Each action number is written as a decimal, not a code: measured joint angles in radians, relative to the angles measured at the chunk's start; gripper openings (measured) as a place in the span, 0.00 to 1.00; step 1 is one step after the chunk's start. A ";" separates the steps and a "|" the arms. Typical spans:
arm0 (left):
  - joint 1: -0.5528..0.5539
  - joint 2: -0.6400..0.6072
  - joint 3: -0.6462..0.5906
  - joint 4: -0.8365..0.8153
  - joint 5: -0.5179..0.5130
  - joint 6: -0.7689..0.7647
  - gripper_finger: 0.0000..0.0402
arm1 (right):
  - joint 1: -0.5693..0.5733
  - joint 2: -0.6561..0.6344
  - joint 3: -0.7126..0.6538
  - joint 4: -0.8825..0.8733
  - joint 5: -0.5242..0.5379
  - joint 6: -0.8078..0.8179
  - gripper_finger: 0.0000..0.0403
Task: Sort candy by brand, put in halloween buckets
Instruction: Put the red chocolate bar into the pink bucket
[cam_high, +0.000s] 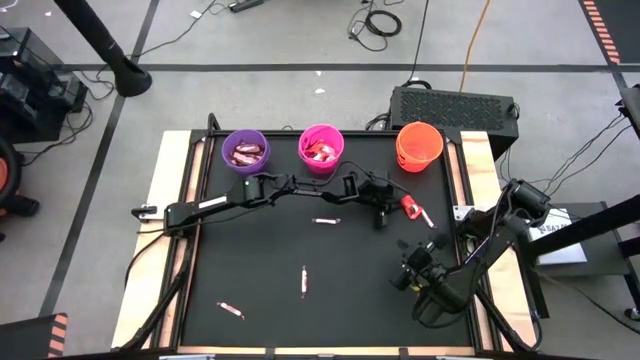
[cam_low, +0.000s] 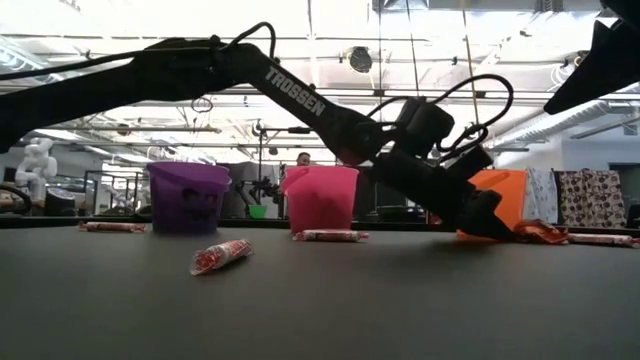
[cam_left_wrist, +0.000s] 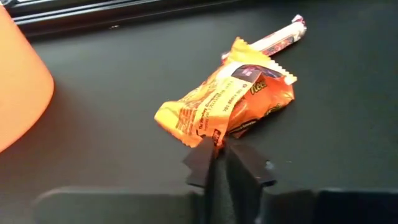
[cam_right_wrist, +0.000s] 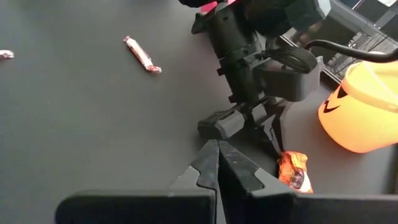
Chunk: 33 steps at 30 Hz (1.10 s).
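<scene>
An orange-wrapped candy (cam_left_wrist: 233, 99) lies on the black mat in front of the orange bucket (cam_high: 419, 145), with a pale stick candy (cam_left_wrist: 280, 37) just beyond it. My left gripper (cam_left_wrist: 217, 149) reaches in from the table's left and is shut on the wrapper. The purple bucket (cam_high: 245, 150) and the pink bucket (cam_high: 321, 147) stand at the far edge and hold candy. My right gripper (cam_right_wrist: 217, 155) hovers shut above the mat's near right (cam_high: 410, 270), holding nothing. My left gripper pinches the orange wrapper's near edge (cam_left_wrist: 211, 135) between its two fingertips. The fingers slant down from the table's left. The candy lies flat on the mat (cam_high: 411, 207), its far crimped end pointing away from the fingers.
Loose stick candies lie on the mat at the middle (cam_high: 323, 220), lower middle (cam_high: 304, 281) and near left (cam_high: 231, 310). The mat's raised frame (cam_high: 455, 170) runs close behind the orange bucket. The two grippers stand close together at the right.
</scene>
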 joint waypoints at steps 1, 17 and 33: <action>-0.003 -0.003 0.000 -0.004 -0.001 0.000 0.08 | 0.000 0.000 0.000 0.008 0.000 -0.008 0.00; -0.140 -0.140 -0.004 -0.217 -0.014 0.036 0.00 | 0.001 0.000 0.000 0.128 0.000 -0.077 0.00; -0.127 -0.468 -0.004 -0.875 -0.047 0.132 0.00 | 0.001 0.000 0.000 0.289 0.004 -0.165 0.00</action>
